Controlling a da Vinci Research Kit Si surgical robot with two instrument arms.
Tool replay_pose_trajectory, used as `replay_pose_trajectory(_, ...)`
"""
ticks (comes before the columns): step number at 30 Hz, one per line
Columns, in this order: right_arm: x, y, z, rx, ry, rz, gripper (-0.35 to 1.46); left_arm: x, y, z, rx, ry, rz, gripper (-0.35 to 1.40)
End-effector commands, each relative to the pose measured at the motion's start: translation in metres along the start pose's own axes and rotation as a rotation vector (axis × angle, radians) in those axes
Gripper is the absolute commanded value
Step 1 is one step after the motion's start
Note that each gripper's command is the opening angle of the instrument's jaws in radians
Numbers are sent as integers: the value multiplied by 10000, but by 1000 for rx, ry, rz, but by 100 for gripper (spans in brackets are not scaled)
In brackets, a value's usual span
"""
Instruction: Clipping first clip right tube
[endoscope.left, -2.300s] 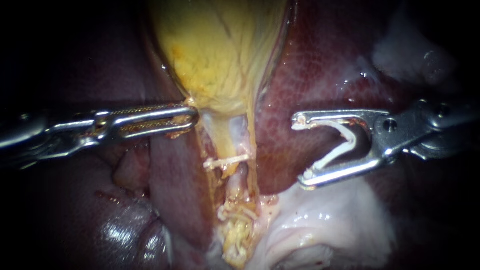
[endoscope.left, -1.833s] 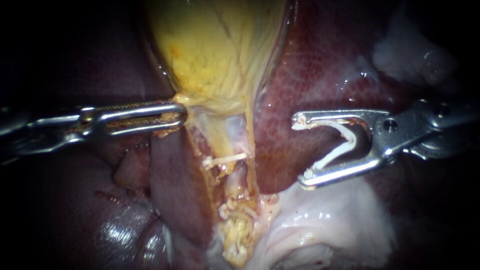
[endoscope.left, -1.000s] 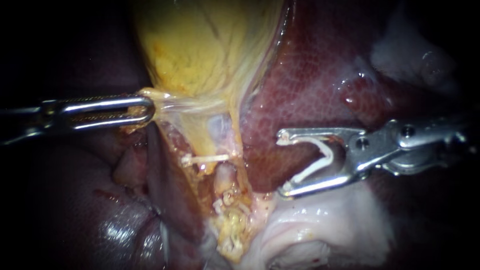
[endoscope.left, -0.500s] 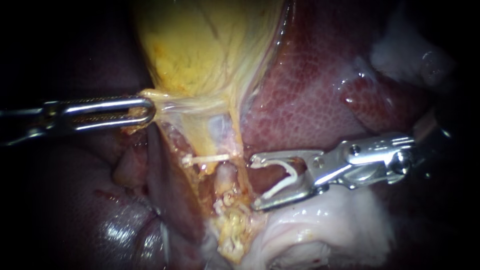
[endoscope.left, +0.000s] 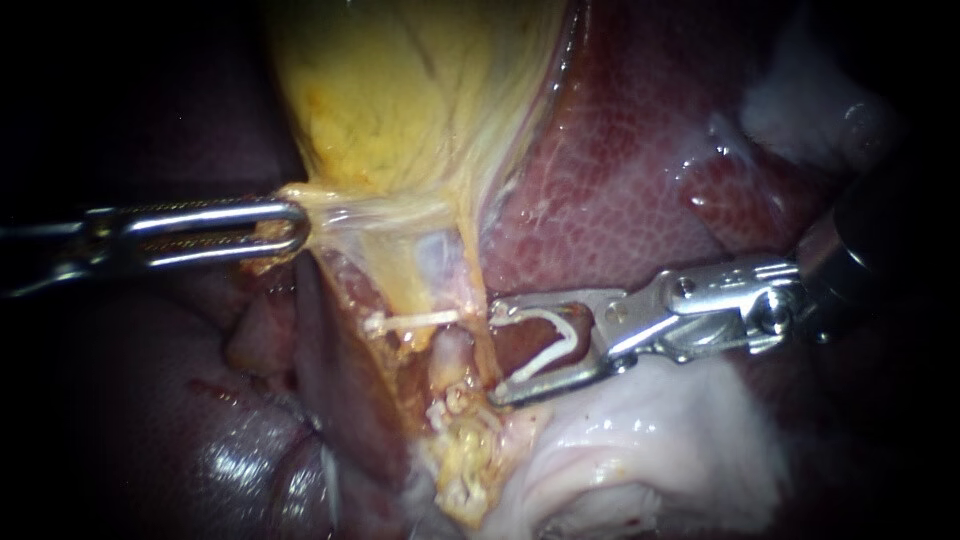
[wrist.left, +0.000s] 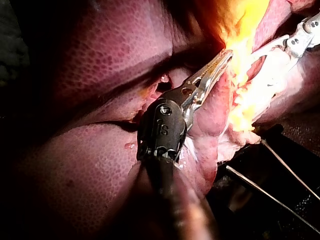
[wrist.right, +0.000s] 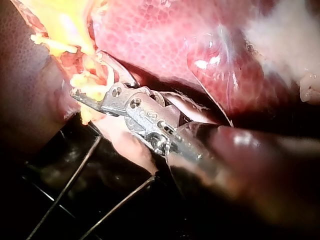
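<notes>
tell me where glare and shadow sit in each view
Endoscope view: light pools on the gallbladder; the shaft of the left instrument sinks into dark edges. Left wrist view: glare washes out the gallbladder ahead of its jaws. Right wrist view: glare ahead of the right instrument holding its clip, darkness under it.

The endoscope's light falls brightest on the gallbladder (endoscope.left: 400, 110). The liver (endoscope.left: 620, 200) right of it is well lit and dotted with small wet glints, and farther out from the gallbladder on every side the scene sinks into black. The left instrument (endoscope.left: 298, 226) gleams at the gallbladder's lower end. In both wrist views the gallbladder flares to glare, with deep shadow farther from it.
</notes>
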Motion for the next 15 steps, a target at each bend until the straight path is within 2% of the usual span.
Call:
replay_pose_trajectory(1,-1,1,2,-2,-3,0,60,0,0,0,0,0,0,-35)
replay_pose_trajectory(7,-6,10,16,-12,-2,9,60,2,0,0,-1,0,1,-35)
replay_pose_trajectory(15,-7,15,30,9,-3,24,60,3,0,1,-2,-1,2,-35)
